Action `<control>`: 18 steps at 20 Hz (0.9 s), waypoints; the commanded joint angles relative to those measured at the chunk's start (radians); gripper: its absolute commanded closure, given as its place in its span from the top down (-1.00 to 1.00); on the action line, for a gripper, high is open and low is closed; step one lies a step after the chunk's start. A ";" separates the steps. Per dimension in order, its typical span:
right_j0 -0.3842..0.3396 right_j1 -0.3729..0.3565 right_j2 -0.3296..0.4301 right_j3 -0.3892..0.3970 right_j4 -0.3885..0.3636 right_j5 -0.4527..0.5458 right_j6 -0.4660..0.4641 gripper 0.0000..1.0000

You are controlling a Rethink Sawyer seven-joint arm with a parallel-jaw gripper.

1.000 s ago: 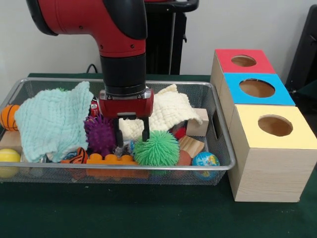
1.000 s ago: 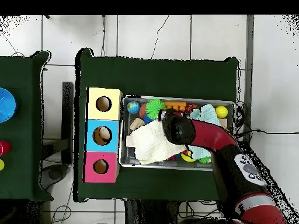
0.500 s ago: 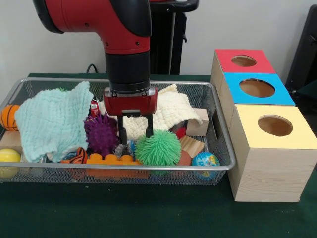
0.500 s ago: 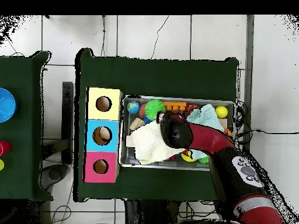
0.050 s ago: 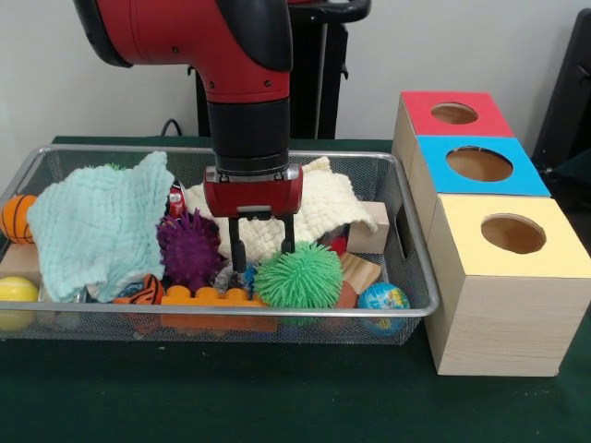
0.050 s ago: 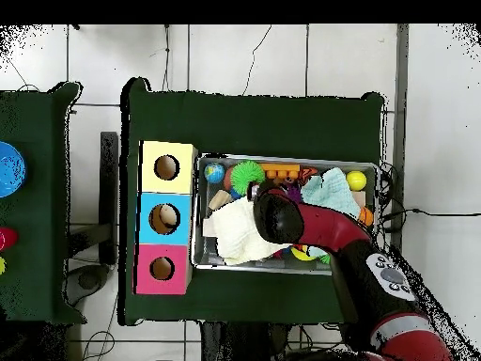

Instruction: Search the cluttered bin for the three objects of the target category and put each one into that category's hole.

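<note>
The three holes I am meant to feed sit in a row of wooden boxes beside the bin: the yellow box nearest the camera in the front view, the blue box behind it, the red box farthest back. I cannot tell which things in the clutter belong to the target category.

In the wire bin, a green spiky ball lies near the front wall, touching or just beside my lower reach. A purple spiky ball sits on the other side of me, and an orange brick lies along the front wall between the two. A globe-patterned ball rests in the front corner nearest the boxes.

My gripper hangs with its two fingers spread apart and nothing between them, tips low among the toys, just above the gap between the green ball and the purple one. Behind my fingers a cream cloth is heaped over the middle of the bin; a mint cloth drapes over the far end. An orange ball and a yellow ball sit at that end's wall.

From overhead my arm covers much of the bin's middle.
</note>
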 commanded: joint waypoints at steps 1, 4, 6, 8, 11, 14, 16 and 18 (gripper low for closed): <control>0.006 0.069 -0.016 0.027 -0.008 -0.023 0.150 1.00; 0.001 0.079 -0.013 0.014 -0.012 -0.023 0.138 1.00; -0.005 0.088 -0.010 -0.005 -0.016 -0.016 0.125 1.00; -0.013 0.092 -0.005 -0.013 -0.022 -0.013 0.113 1.00; -0.022 0.095 -0.007 -0.021 -0.033 -0.017 0.100 1.00; -0.023 0.106 -0.017 -0.020 -0.041 -0.039 0.105 1.00; -0.023 0.112 -0.022 -0.024 -0.052 -0.055 0.101 1.00; -0.026 0.115 -0.023 -0.035 -0.058 -0.049 0.087 1.00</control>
